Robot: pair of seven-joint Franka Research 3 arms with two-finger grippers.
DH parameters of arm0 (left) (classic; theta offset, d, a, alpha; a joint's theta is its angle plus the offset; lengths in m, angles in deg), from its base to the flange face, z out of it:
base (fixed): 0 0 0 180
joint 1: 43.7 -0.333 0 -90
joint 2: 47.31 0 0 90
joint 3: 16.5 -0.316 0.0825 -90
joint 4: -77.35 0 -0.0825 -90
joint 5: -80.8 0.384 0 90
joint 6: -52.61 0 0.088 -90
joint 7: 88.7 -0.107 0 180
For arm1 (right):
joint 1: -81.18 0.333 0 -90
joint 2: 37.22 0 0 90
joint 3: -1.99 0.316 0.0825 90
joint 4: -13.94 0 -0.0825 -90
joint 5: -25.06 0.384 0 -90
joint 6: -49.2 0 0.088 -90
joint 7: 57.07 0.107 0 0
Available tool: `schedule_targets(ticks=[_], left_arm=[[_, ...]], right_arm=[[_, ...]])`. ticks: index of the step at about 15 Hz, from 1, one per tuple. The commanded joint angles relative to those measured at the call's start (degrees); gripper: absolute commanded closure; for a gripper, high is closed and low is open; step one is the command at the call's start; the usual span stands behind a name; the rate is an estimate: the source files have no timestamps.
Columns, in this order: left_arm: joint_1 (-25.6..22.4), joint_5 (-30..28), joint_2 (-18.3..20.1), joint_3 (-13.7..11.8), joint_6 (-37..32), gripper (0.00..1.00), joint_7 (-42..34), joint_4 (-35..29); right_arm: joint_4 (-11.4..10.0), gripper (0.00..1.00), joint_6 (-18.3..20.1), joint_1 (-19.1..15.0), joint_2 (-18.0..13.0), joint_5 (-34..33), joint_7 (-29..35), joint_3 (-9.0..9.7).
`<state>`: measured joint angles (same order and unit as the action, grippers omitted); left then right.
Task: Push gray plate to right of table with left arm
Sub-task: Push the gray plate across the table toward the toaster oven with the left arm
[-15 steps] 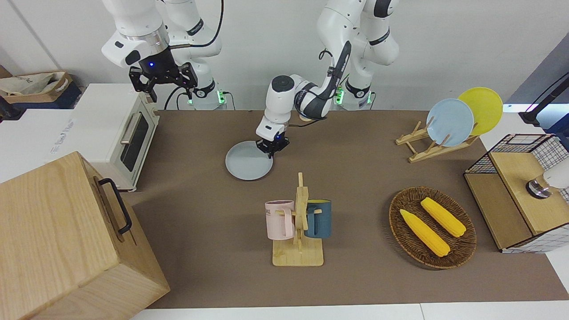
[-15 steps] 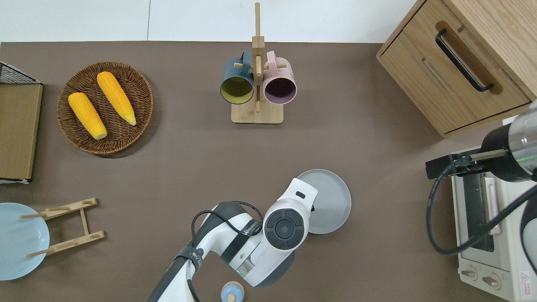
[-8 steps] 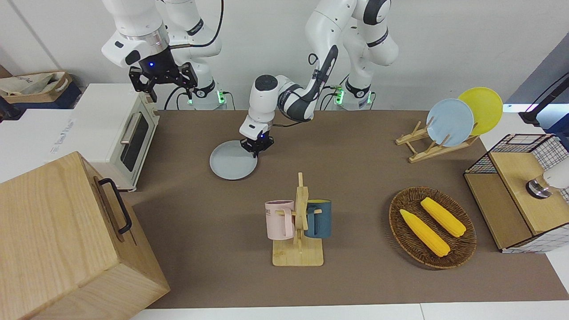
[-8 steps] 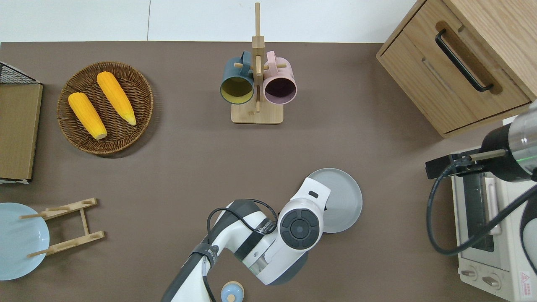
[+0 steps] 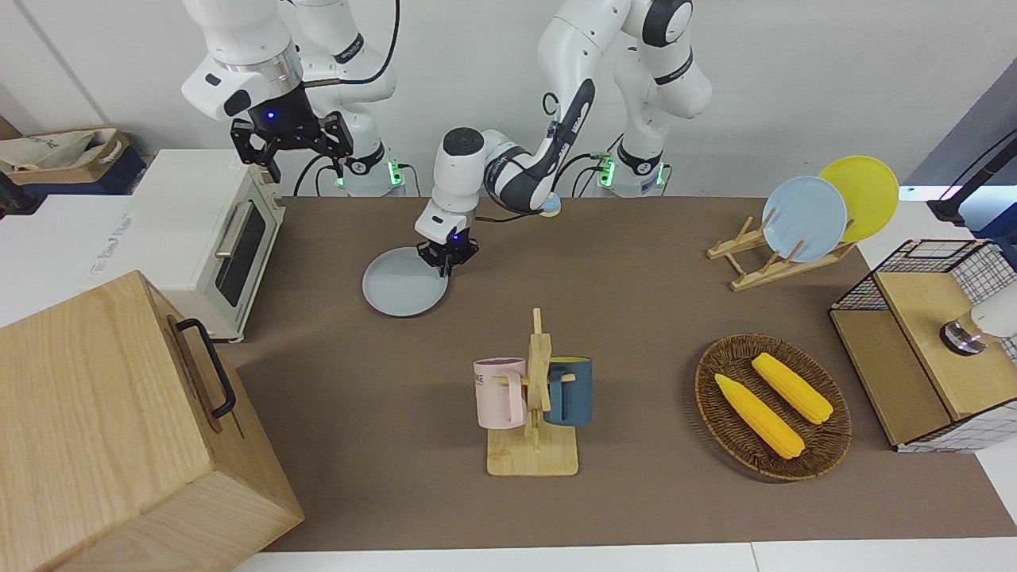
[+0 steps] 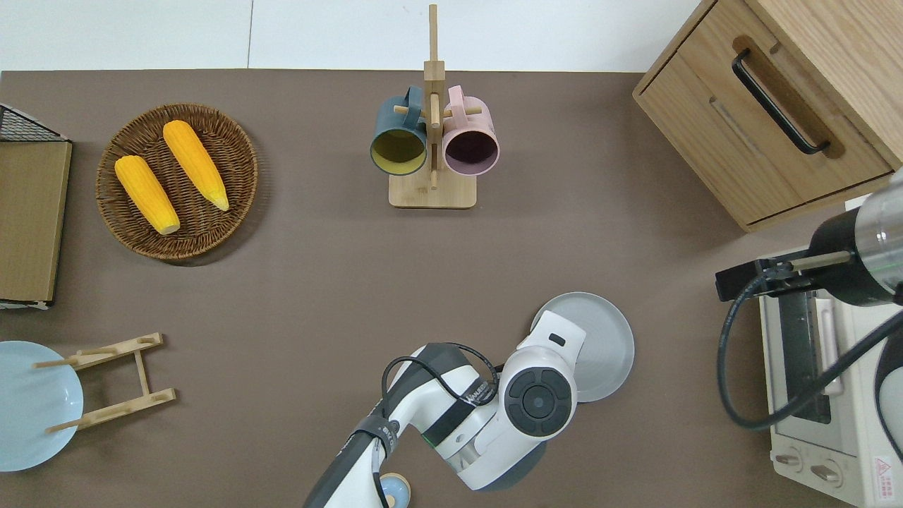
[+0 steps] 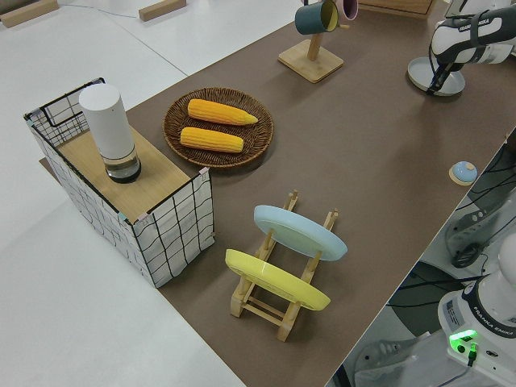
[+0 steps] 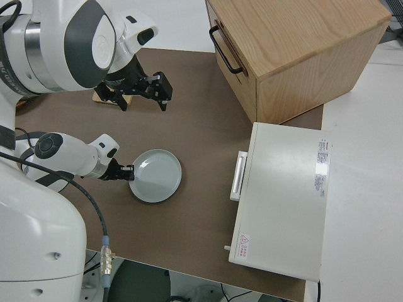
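**Plate near the oven, little room left to slide**

While the left gripper (image 5: pixel 447 264) presses at the rim of the gray plate (image 5: pixel 399 284), the plate lies flat on the counter (image 5: pixel 636 318) toward the right arm's end, about midway between the arm bases and the mug rack (image 6: pixel 432 141). Whether the jaws are released or clenched cannot be told from these views — they are low at the plate's edge that faces the left arm's end, and nothing appears lifted.

The main risk, as a judgement, is that the contact sits off the plate's centre line; then the plate may turn and slip away from the fingers instead of sliding straight. A second risk is the white toaster oven (image 6: pixel 818 395), which stands at the right arm's end: a long push could drive the plate against its door or handle.

Open room remains between the plate and the oven, and the brown surface there carries nothing. The wooden drawer box (image 6: pixel 776 106) stands farther from the robots, well apart from the plate. The right gripper (image 5: pixel 291 141) is parked with its jaws spread.
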<state>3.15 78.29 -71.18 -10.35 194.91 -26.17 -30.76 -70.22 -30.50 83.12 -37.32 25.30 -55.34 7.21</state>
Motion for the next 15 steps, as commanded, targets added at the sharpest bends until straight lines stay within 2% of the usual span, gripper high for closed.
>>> schedule_targets(ticks=[1, 2, 3, 4, 7, 15], left_arm=[[0.0, 1.3, -0.7, -0.7, -2.0, 0.30, 0.8, 2.3], [-0.2, 1.3, -0.3, -0.7, -2.6, 0.14, 0.2, 2.2], [-0.3, 1.2, 0.0, -0.8, -3.7, 0.09, -0.6, 2.2], [-0.3, 1.2, 0.6, -1.0, -4.9, 0.01, -1.3, 2.2], [-1.1, 1.1, 2.8, -1.3, -6.6, 0.01, -4.5, 0.6], [-8.3, 0.6, 13.6, -1.2, -15.5, 0.01, -20.0, -6.6]], right_arm=[[0.0, 0.017, 0.7, -0.6, -0.4, 0.5, -0.1, 0.32], [0.0, 0.017, 0.7, -0.6, -0.4, 0.5, -0.1, 0.32], [0.1, 0.017, 0.7, -0.6, -0.4, 0.5, -0.1, 0.32], [0.0, 0.017, 0.7, -0.6, -0.4, 0.5, -0.1, 0.32], [0.0, 0.017, 0.7, -0.6, -0.4, 0.5, -0.1, 0.32], [0.0, 0.017, 0.7, -0.6, -0.4, 0.5, -0.1, 0.32]])
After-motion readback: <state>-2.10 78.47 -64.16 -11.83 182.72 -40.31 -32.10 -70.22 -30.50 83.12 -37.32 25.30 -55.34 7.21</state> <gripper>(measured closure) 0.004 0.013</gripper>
